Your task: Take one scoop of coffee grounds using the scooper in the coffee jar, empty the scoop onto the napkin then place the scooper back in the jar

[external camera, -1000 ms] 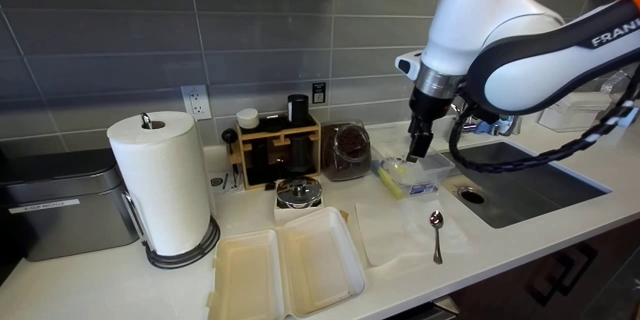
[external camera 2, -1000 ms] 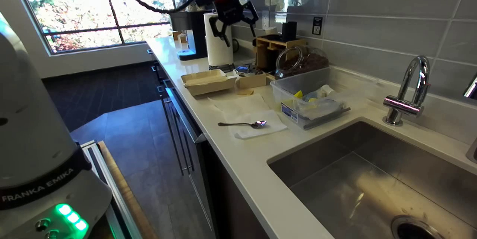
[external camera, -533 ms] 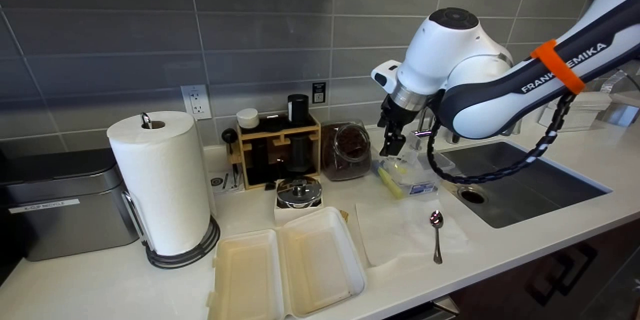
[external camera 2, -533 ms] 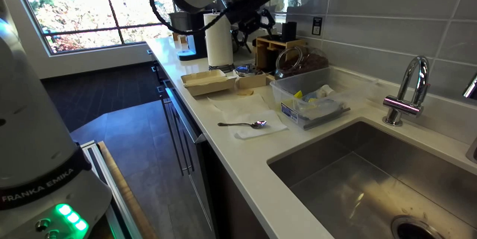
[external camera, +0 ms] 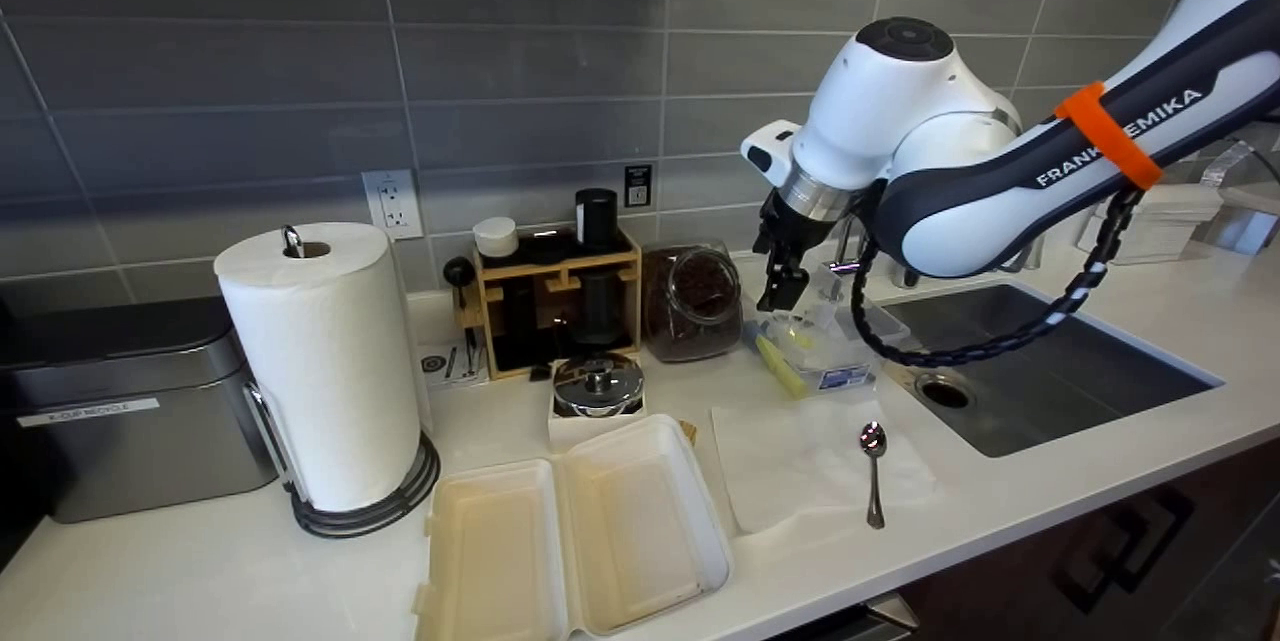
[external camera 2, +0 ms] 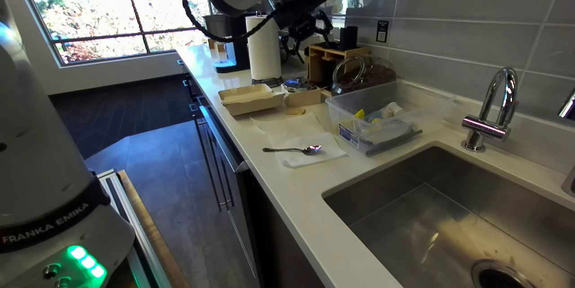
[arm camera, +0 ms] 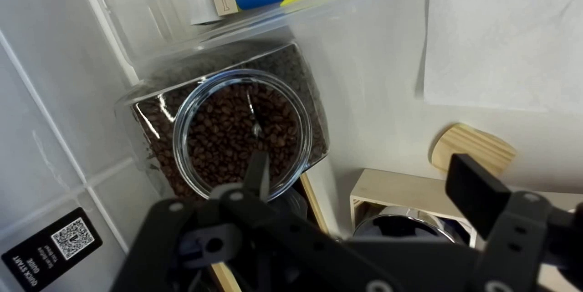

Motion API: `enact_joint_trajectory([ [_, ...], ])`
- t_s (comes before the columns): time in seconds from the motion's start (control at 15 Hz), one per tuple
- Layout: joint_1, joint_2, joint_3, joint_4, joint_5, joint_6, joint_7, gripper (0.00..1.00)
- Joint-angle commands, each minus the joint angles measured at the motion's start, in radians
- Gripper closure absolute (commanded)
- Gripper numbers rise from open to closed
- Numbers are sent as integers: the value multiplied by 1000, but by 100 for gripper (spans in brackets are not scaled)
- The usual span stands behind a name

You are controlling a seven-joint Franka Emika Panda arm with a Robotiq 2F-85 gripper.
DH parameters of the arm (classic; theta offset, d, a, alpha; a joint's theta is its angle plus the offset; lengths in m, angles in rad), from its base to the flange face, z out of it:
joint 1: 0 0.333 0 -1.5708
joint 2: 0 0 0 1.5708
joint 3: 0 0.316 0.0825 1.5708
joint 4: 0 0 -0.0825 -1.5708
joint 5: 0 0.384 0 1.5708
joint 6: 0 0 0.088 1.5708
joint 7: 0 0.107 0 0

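Arm [external camera: 880, 111]: we are bringing it nearer the coffee jar [external camera: 668, 321] than a second ago; over the last half second it is barely moving.
Gripper [arm camera: 364, 178]: standing spread wide, grasping nothing, hovering near the jar's mouth.
Scooper [arm camera: 257, 129]: probably the glinting piece poking out inside the jar; we are not making out its shape.
Coffee grounds [arm camera: 223, 137]: lying in the jar, looking like whole beans; we are likely lining up for the grasp, scooping not yet begun.
Napkin [external camera: 785, 466]: lying flat, seemingly two overlapping sheets, showing no coffee; a metal spoon [external camera: 873, 439] is resting partly on them.
Surface [external camera: 200, 581]: carrying a clear bin [external camera 2: 349, 135] just beside the jar and an open takeout container [external camera: 635, 511].
Window [external camera 2: 90, 14]: glaring beyond the far end.
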Motion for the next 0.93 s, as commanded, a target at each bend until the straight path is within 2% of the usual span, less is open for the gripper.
enact_joint_trajectory([
  [0.0, -3, 35, -16, 27, -39, 27, 12, 0],
  [0.2, -9, 79, -35, 55, -91, 62, 8, 0],
  [0.33, -21, 127, -35, 74, -57, 104, -26, 0],
  [0.53, -23, 199, -50, 114, -83, 181, -27, 0],
  [0.6, -22, 218, -56, 127, -86, 199, -27, 3],
  [0.67, -14, 240, -70, 147, -110, 223, -23, 15],
  [0.87, 5, 299, -114, 206, -168, 274, -10, 38],
])
